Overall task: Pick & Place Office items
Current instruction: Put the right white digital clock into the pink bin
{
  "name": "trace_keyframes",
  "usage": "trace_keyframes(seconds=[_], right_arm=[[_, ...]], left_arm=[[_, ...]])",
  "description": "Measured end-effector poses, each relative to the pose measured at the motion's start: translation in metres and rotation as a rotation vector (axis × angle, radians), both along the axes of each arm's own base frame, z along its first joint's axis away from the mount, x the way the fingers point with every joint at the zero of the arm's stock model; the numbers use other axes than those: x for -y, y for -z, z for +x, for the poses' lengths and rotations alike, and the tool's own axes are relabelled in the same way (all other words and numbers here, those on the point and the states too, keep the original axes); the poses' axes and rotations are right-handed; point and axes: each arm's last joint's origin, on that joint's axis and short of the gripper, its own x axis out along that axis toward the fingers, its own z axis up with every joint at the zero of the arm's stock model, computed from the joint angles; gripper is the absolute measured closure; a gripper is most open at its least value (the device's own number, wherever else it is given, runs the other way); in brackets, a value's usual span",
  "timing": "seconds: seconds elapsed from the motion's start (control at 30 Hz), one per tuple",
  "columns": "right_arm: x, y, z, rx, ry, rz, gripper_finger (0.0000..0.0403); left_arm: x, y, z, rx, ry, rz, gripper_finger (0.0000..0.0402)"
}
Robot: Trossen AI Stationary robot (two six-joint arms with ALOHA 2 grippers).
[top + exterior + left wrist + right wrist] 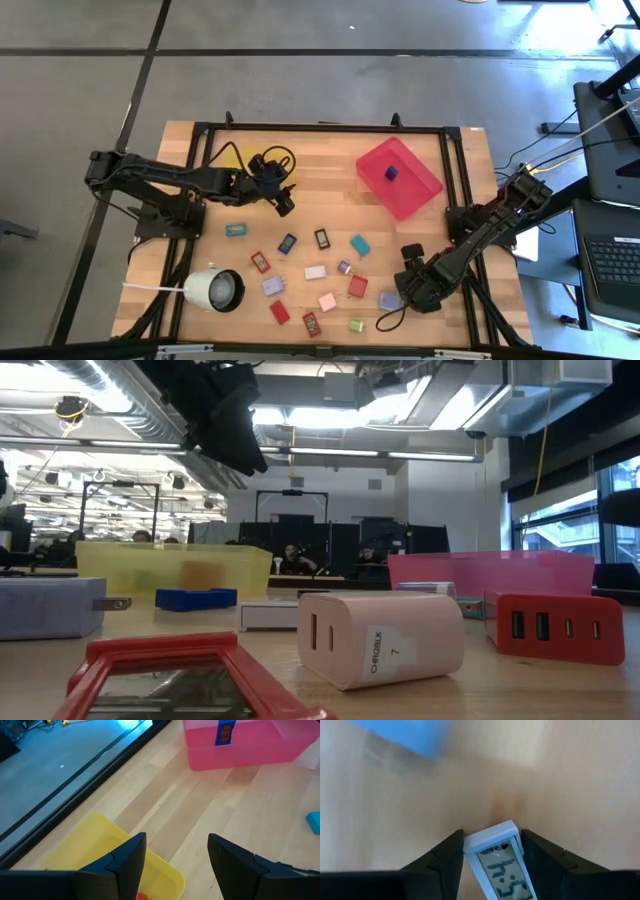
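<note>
Wooden table, right gripper grasping lilac clock block per wrist view, left gripper spread.

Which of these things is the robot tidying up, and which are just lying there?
For the job: small blocks on the table, like the lilac block between the right gripper's fingers, and the blue block in the red tray.
Just there: white lamp.
</note>
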Motion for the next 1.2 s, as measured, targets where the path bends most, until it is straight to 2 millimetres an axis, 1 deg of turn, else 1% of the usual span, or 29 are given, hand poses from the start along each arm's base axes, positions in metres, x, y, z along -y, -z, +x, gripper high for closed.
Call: trace_keyframes(seconds=[0.1,0.2,0.27,0.43,0.53,0.63,0.8,0.93,1.1,1.2], right_arm=[[0.003,-0.015,0.001,0.04,0.014,0.007,0.0227],[0.014,-0.026,-0.003,0.034,0.043,-0.018,0.0233],[0.022,-0.038,-0.003,0.084,0.068,-0.029,0.0232],[0.048,-0.065,-0.004,0.244,0.091,-0.115,0.0223],[0.065,-0.08,0.0,0.361,0.096,-0.194,0.0224],[0.085,-0.092,0.003,0.429,0.096,-0.266,0.0225],[0.119,-0.105,0.01,0.472,0.139,-0.379,0.0226],[0.144,-0.111,0.016,0.482,0.192,-0.419,0.0226],[0.175,-0.114,0.028,0.524,0.36,-0.455,0.0225],[0.192,-0.114,0.03,0.533,0.468,-0.462,0.0224]], left_arm=[[0.0,0.0,0.0,0.0,0.0,0.0,0.0192],[0.0,0.0,0.0,-0.004,0.005,0.005,0.0192],[0.0,-0.001,0.001,-0.005,0.016,0.016,0.0192],[0.0,-0.002,0.002,-0.004,0.036,0.037,0.0192],[0.0,-0.002,0.002,-0.011,0.044,0.047,0.0192],[0.0,-0.002,0.002,-0.012,0.045,0.048,0.0192],[0.0,-0.002,0.002,-0.012,0.046,0.048,0.0192],[0.0,-0.002,0.002,-0.019,0.053,0.055,0.0192],[0.0,-0.002,0.002,-0.036,0.07,0.074,0.0192],[0.0,-0.002,0.002,-0.037,0.071,0.075,0.0192]])
